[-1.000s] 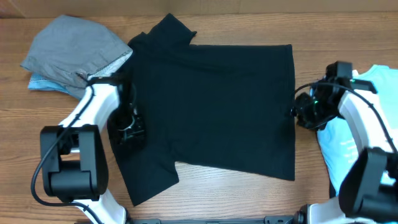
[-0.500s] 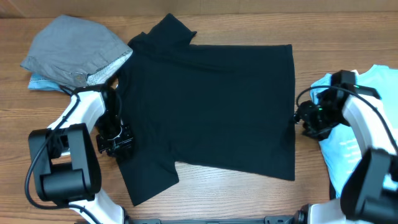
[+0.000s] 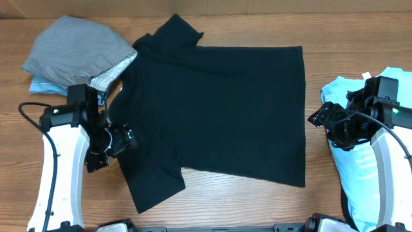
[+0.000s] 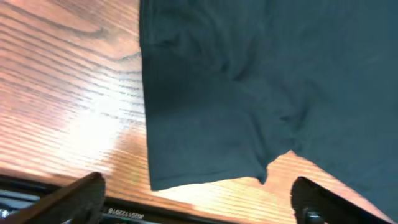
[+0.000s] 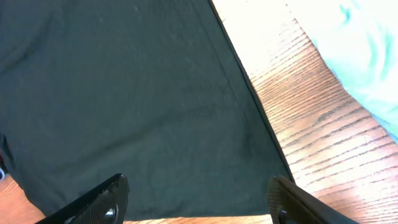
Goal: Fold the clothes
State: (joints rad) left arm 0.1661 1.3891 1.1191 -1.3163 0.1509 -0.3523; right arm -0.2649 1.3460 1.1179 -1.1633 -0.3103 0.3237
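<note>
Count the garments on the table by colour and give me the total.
Black: 1, the black T-shirt, spread flat
Grey: 1, the folded grey garment
Light blue: 2, the light blue T-shirt and a light blue piece showing under the grey one
Total: 4

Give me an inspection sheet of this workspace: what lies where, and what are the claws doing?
Surface: brown wood-grain table.
Job's things: plain black short-sleeved T-shirt spread flat in the middle; light blue T-shirt with white print at the right edge, partly under the right arm.
Clutter: bunched grey garment at upper left.
Grippers: left gripper open by the black shirt's sleeve; right gripper open beside its hem; neither holds anything.
Cables: thin black cable looping off the left arm.
Surroundings: nothing seen.
</note>
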